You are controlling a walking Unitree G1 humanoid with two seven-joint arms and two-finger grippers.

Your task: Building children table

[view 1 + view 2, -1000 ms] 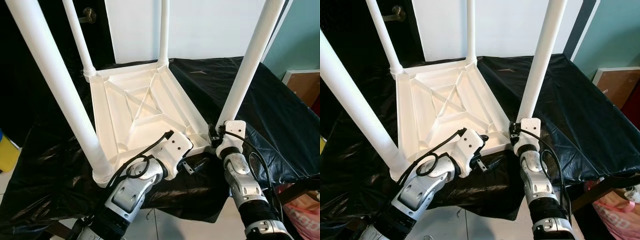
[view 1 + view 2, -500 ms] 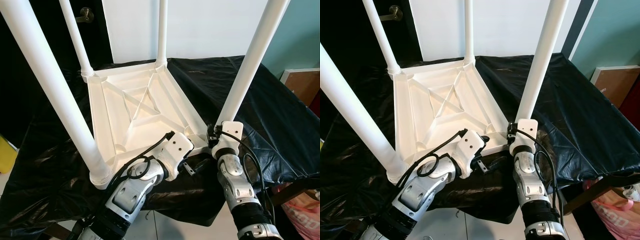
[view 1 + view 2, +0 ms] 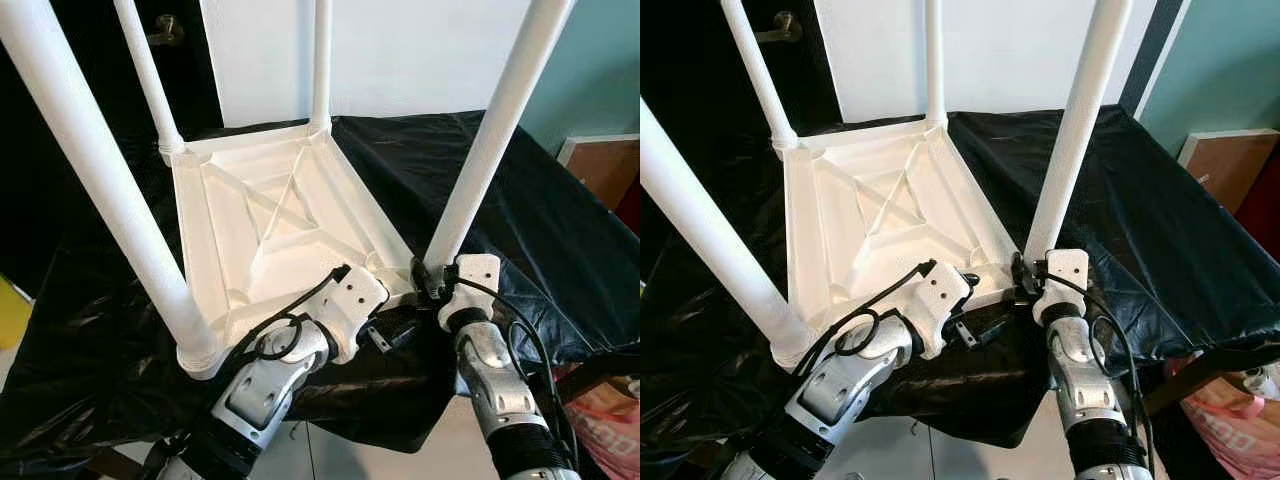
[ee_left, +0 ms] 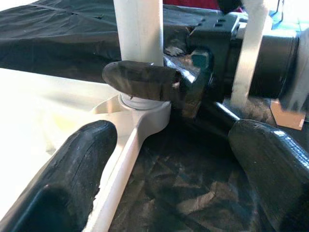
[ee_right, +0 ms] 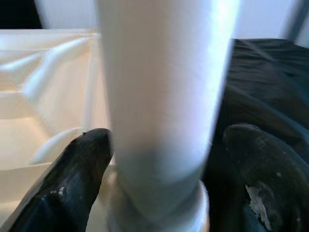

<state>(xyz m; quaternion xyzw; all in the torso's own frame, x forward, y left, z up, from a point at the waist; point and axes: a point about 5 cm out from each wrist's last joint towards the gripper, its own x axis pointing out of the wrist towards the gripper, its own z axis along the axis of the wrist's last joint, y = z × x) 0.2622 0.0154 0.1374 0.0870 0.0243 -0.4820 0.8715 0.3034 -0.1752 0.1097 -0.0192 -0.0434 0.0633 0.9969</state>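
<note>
The white children's table (image 3: 270, 215) lies upside down on a black sheet, its legs pointing up. My right gripper (image 3: 425, 275) stands open at the base of the near-right leg (image 3: 480, 150). In the right wrist view its fingers (image 5: 82, 183) straddle that leg (image 5: 164, 96) closely on both sides. My left gripper (image 3: 385, 335) is open beside the table's near edge, just left of that same leg. The left wrist view shows the left gripper (image 4: 171, 145) with nothing between its fingers, and one finger of the right gripper (image 4: 140, 79) lying against the leg's socket.
The black sheet (image 3: 560, 200) hangs over the surface's near edge and right side. A brown board (image 3: 600, 165) and a pink bag (image 3: 605, 400) are at the right, and a yellow object (image 3: 10, 310) at the left. A dark door stands behind.
My right wrist has shifted a little to the right and lower while staying at the leg's base. The left arm has held still. The view has drifted slightly.
</note>
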